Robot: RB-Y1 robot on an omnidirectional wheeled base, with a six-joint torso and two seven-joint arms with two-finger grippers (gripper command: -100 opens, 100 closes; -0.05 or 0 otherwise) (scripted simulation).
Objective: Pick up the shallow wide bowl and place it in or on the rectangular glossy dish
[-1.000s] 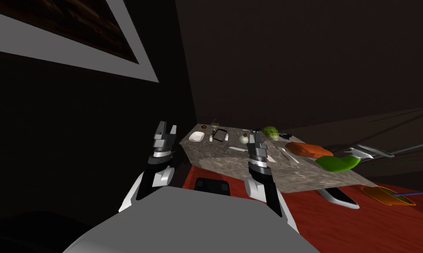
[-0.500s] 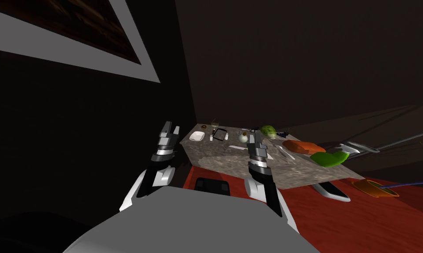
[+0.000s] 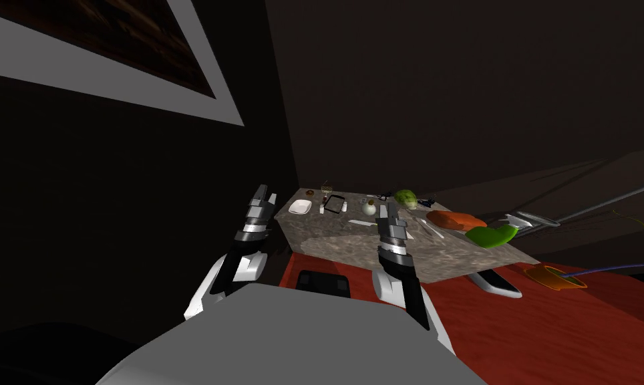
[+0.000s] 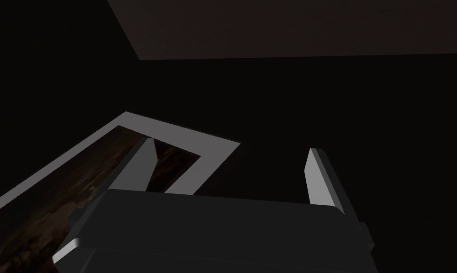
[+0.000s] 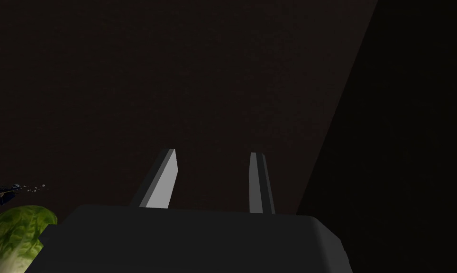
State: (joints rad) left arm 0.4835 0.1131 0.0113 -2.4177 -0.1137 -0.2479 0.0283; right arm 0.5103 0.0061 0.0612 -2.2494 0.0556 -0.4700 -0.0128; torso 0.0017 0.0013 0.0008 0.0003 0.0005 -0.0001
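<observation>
Head view: the robot faces a mottled stone-topped table standing on a red floor.

Task items: both sit at the table's far left corner. The shallow wide bowl is white and squarish, resting flat on the top; its inside reads plain white. Just to its right lies the rectangular glossy dish, black-rimmed with a lighter, greyish inside. The two are near each other but apart. They are too small to tell any contents.

Other items: a small pale round vessel sits right of the dish. A lettuce lies near the far edge, and an orange lump and a green lump lie toward the right edge. An orange pot stands on the floor beyond the table's right side, with a purple stem rising from it.

Left gripper: raised off the table's left edge, fingers spread wide, nothing between them.

Right gripper: over the table's near middle, well short of the bowl. Its fingers stand apart with a narrower gap, holding nothing.
</observation>
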